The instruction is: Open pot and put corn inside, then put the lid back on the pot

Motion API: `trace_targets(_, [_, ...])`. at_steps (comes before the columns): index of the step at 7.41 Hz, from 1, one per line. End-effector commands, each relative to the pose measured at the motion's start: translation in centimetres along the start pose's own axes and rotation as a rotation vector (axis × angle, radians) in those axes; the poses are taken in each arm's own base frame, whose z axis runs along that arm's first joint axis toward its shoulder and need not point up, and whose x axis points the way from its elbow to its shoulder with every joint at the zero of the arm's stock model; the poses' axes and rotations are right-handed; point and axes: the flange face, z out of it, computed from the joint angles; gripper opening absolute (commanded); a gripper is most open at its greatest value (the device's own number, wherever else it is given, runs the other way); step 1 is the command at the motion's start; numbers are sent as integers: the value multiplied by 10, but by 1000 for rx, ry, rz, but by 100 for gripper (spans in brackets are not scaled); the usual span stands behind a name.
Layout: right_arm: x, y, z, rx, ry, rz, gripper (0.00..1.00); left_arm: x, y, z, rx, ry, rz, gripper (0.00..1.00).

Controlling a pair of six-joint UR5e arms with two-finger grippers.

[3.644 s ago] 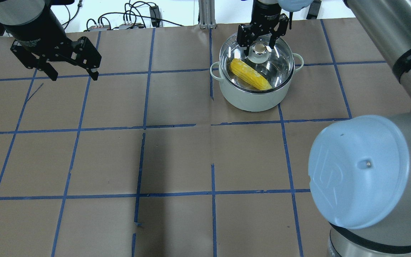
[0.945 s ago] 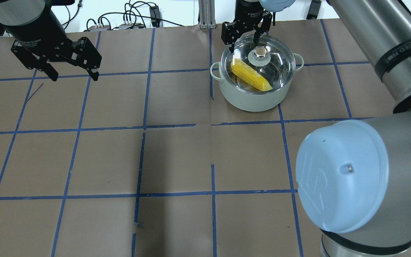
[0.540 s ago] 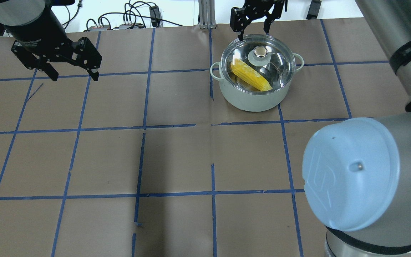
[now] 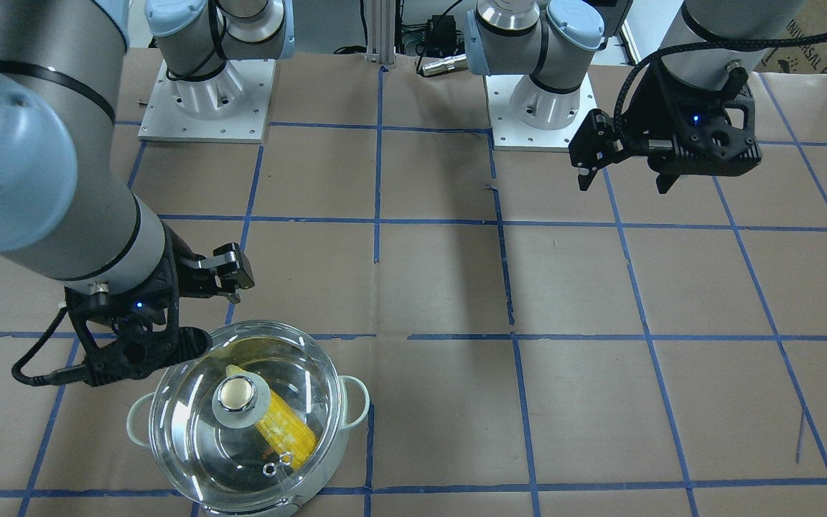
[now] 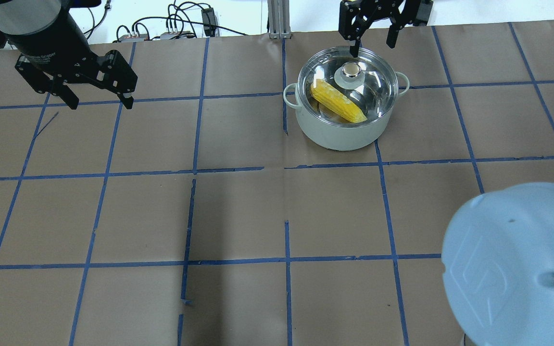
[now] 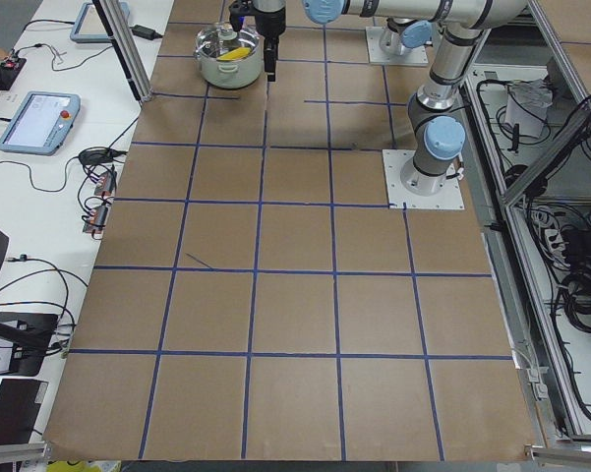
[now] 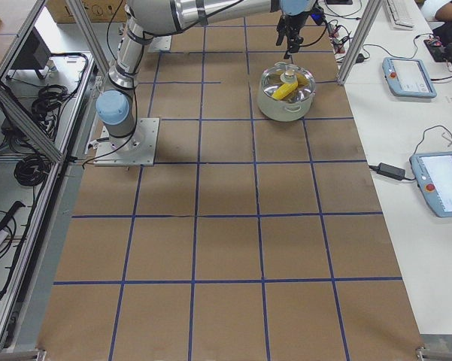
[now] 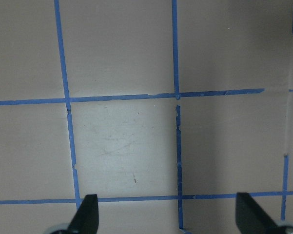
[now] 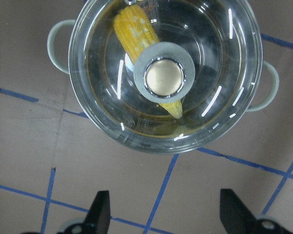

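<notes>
Glass lid (image 5: 348,81): clear dome seated on mint-white steel pot (image 5: 339,132).
Right claw (image 5: 371,48): released, empty, hovering nearby.
Risk: low sweep clipping knob (image 5: 351,71), unseating lid.

Brown-papered table (image 5: 238,216) under a blue tape grid (image 5: 194,170), white side bench (image 7: 372,113) with tablets (image 7: 410,75) and cables (image 5: 179,14).

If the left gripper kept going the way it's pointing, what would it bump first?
Probably just the table, on its brown paper near a blue tape crossing. The left gripper points its open fingers down at it, and nothing else shows in between.
</notes>
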Motion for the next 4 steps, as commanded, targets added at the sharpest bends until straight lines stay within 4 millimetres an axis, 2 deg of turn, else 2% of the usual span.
trace_targets(1, [-2,27,-4,-77,-10,10,78,0,0,0,0,0,0,100])
trace_targets(2, [-5,42,6,-110,-18,12,75,0,0,0,0,0,0,100])
trace_targets(4, [-11,76,19,-86,-14,18,76,0,0,0,0,0,0,100])
